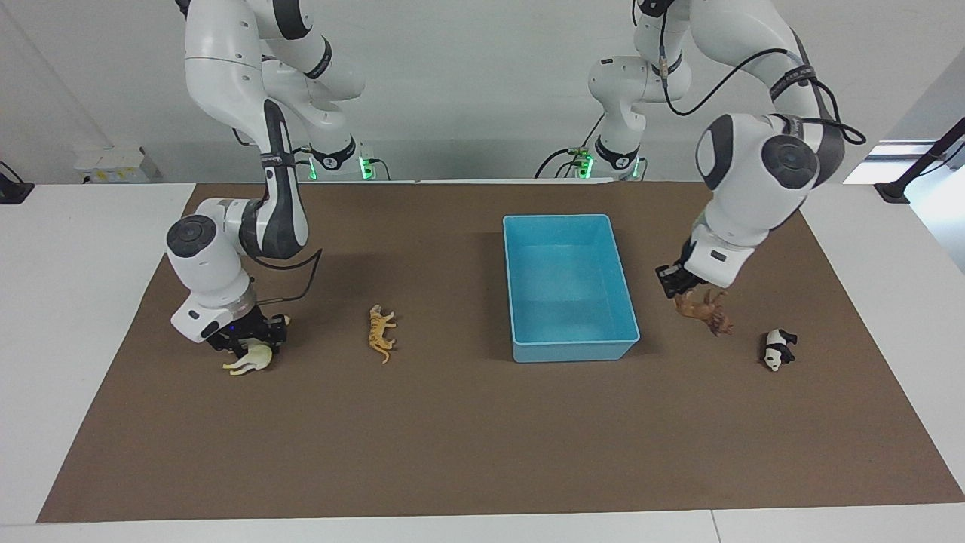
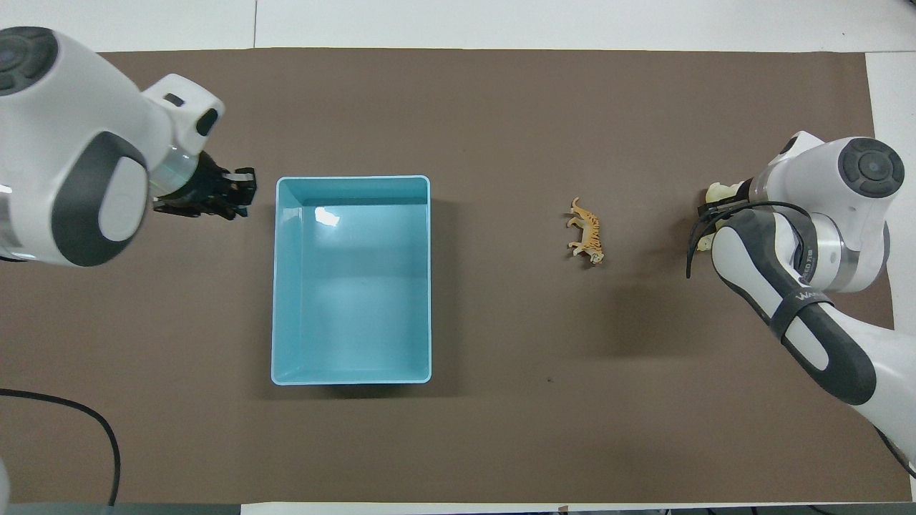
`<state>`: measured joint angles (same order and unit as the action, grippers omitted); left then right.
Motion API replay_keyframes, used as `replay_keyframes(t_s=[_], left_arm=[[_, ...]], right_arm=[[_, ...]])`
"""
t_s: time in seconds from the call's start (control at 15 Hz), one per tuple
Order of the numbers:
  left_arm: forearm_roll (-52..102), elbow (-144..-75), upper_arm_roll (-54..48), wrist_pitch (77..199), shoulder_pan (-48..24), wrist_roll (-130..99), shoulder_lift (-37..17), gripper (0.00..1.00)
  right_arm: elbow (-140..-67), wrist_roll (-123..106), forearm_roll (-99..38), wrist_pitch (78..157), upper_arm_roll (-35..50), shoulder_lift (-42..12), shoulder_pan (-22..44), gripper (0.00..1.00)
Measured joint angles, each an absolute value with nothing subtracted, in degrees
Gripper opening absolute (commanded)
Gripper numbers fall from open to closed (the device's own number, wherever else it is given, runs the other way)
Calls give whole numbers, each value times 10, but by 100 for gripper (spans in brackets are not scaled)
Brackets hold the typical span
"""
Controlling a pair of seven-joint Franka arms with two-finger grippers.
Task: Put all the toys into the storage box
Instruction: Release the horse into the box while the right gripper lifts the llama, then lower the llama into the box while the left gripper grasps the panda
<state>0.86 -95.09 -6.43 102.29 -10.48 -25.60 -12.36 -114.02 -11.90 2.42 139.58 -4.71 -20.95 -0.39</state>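
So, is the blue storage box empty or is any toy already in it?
Empty. The storage box shows only its bare blue floor in both views; the tiger lies outside on the brown mat.

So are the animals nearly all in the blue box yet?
Not yet. The light blue plastic storage box holds no toys. The left pincer holds the brown lion figurine up beside the box; the right pincer is down on the cream-yellow long-necked figurine. The orange striped tiger and black-and-white panda lie untouched on the brown mat.
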Motion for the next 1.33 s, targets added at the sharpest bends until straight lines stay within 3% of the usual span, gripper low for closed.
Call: replay_keyframes(t_s=[0.07, 0.13, 0.2, 0.33, 0.53, 0.8, 1.07, 1.33], left_arm=[[9, -957, -67, 1023, -145, -307, -120, 6], [9, -967, -69, 1024, -185, -349, -117, 38], [9, -981, -70, 1025, -220, -377, -114, 99], [9, -1009, -70, 1026, -257, -396, -105, 100], [8, -1018, -59, 1026, -255, -393, -94, 100], [-4, -1014, -39, 1035, -201, -279, -78, 100], [-8, -1020, -30, 1121, -29, 1, -88, 100], [-19, -1025, -29, 1239, 92, 195, -146, 100]], right_arm=[[-1140, -119, 24, 1392, -45, -208, -3, 0], [-1140, -119, 24, 1391, -44, -207, -3, 0], [-1140, -119, 24, 1390, -45, -207, -4, 0], [-1138, -119, 24, 1387, -47, -207, -4, 0], [-1109, -119, 25, 1342, -48, -204, -4, 0], [-1004, -117, 24, 1177, -41, -162, 24, 0], [-839, 52, 23, 1000, -35, -151, 173, 0], [-710, 248, 21, 984, -32, -212, 344, 0]])
